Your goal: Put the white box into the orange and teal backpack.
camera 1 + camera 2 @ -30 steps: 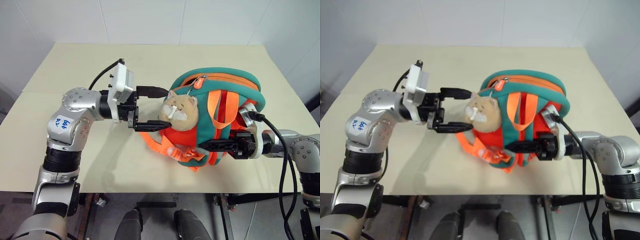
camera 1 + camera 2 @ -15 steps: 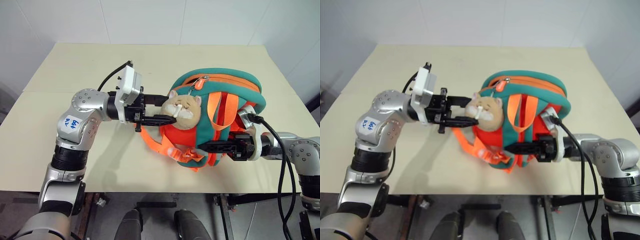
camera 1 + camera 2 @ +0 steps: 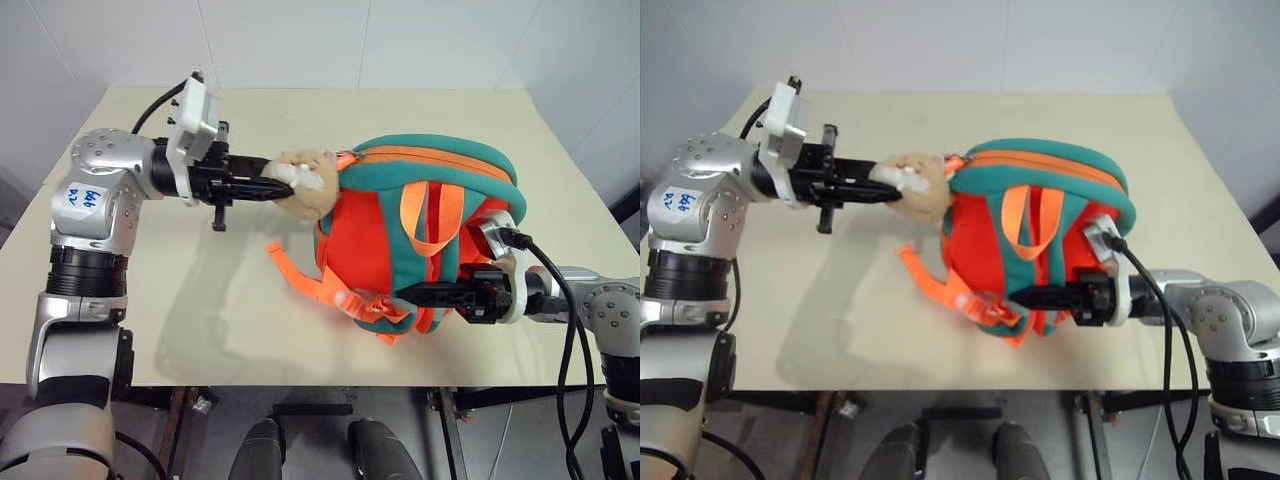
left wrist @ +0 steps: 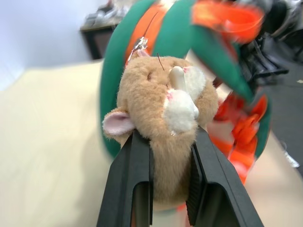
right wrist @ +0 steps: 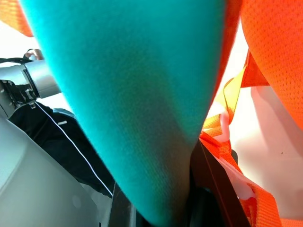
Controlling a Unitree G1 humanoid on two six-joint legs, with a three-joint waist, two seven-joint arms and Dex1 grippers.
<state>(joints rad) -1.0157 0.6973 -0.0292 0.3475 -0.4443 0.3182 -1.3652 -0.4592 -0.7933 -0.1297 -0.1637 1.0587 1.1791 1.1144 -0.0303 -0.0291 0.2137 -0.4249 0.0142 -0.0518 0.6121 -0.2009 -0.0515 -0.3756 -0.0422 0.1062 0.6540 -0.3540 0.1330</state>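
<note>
The cream desk (image 3: 130,300) carries the orange and teal backpack (image 3: 380,250), which stands near its right half with the teal-edged top toward the far side and the orange body facing the robot. 2 orange webbing straps (image 3: 425,215) hang down its front, and more orange straps (image 3: 300,275) trail onto the desk at its near left. The tan plush animal head (image 3: 305,183) sticks out from the upper left of the backpack. The left hand (image 3: 268,190) is clamped on that plush head, its 2 black fingers (image 4: 135,175) pressing into the fur on either side. The right hand (image 3: 415,294) reaches in from the right at the backpack's lower front, clenched on a teal strap (image 5: 142,94).
</note>
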